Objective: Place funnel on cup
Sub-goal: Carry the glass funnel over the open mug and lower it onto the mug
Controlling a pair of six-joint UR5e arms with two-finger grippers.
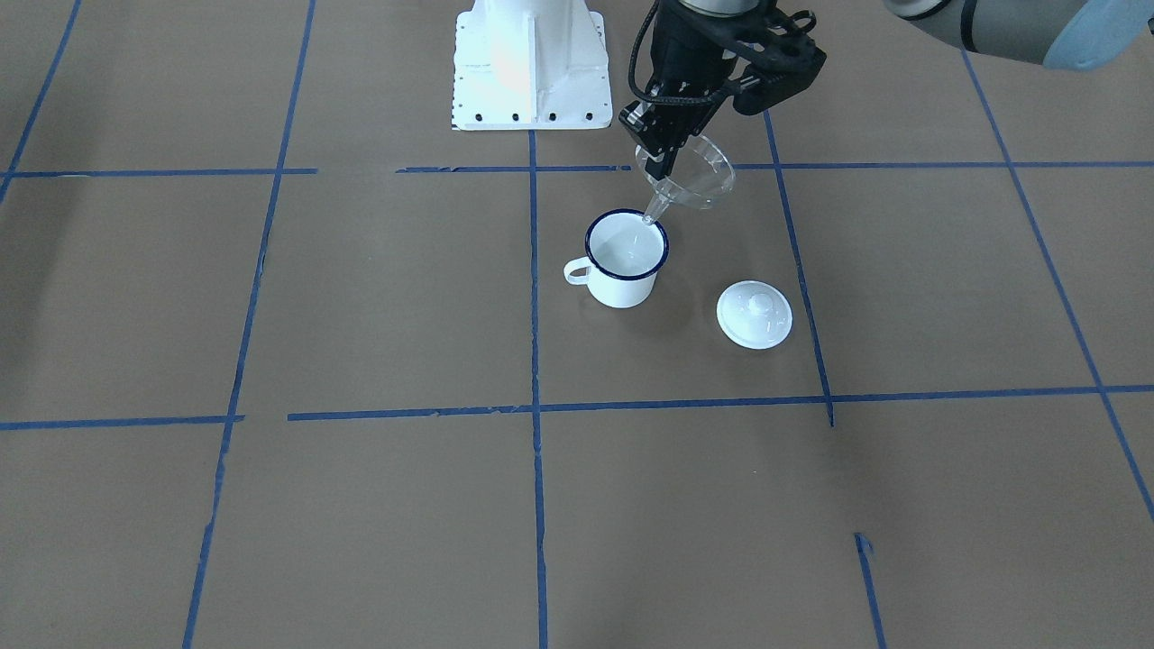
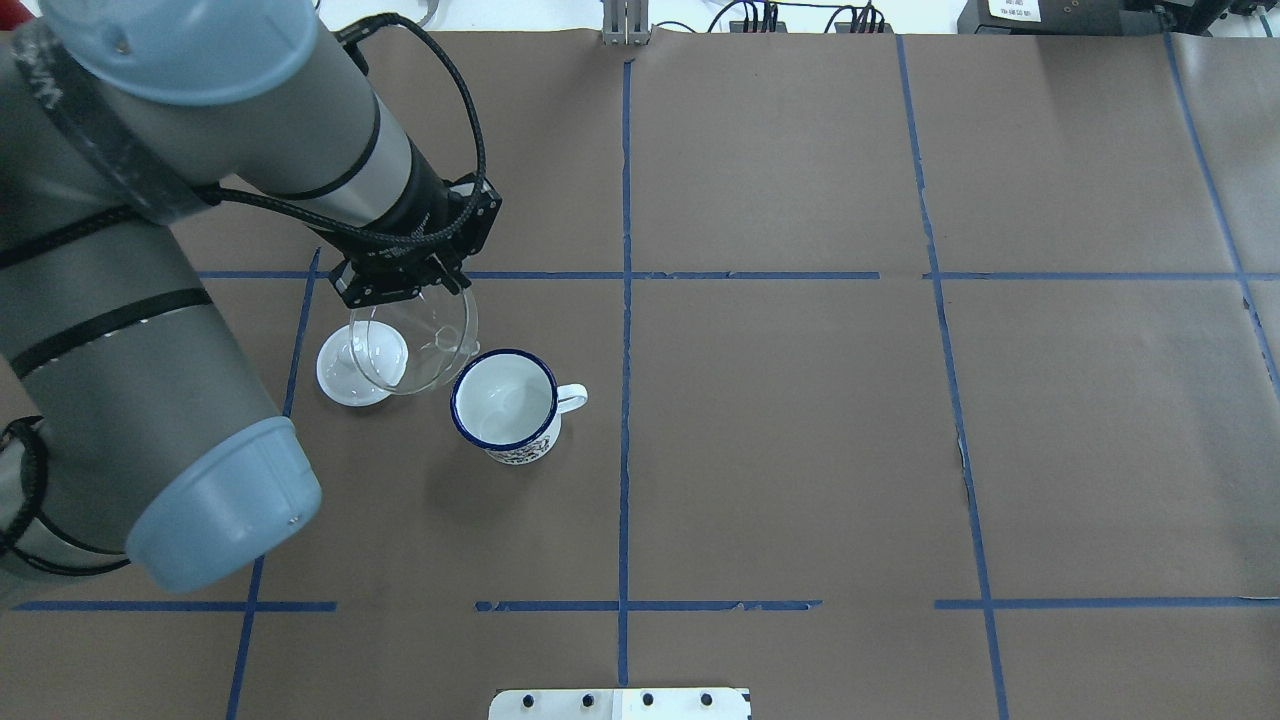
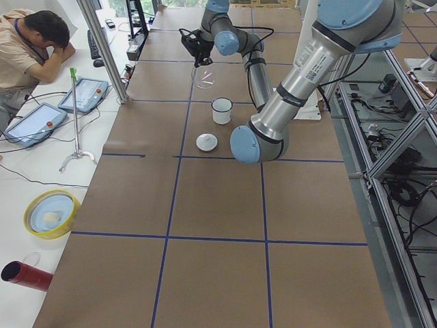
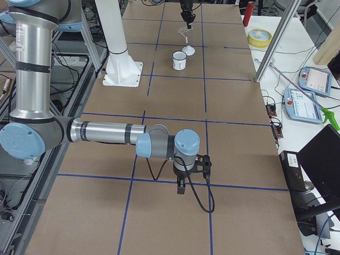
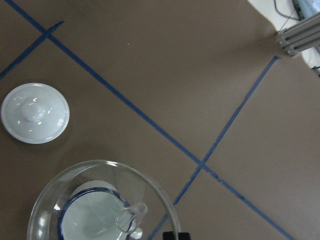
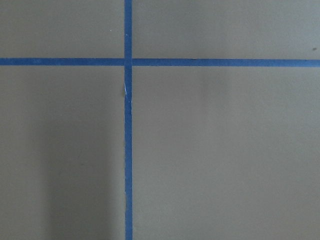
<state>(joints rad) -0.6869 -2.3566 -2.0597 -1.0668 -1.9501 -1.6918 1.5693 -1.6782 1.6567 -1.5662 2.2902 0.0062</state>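
Observation:
The clear plastic funnel (image 1: 696, 178) hangs tilted in the air, its rim pinched in my left gripper (image 1: 664, 149), which is shut on it. The spout tip points down at the far rim of the cup (image 1: 626, 259), a white enamel mug with a dark blue rim and its handle turned away from the gripper. In the overhead view the funnel (image 2: 416, 340) sits just left of the cup (image 2: 503, 401), under the gripper (image 2: 405, 290). In the left wrist view the cup (image 5: 87, 216) shows through the funnel (image 5: 102, 197). My right gripper (image 4: 180, 187) hovers low over bare table far from the cup; it is open.
A flat white round lid (image 1: 755, 315) lies on the table beside the cup, partly under the funnel in the overhead view (image 2: 335, 385). The robot's white base plate (image 1: 527, 63) stands behind the cup. Blue tape lines cross the brown table. A seated person (image 3: 31, 48) is at the table's far side.

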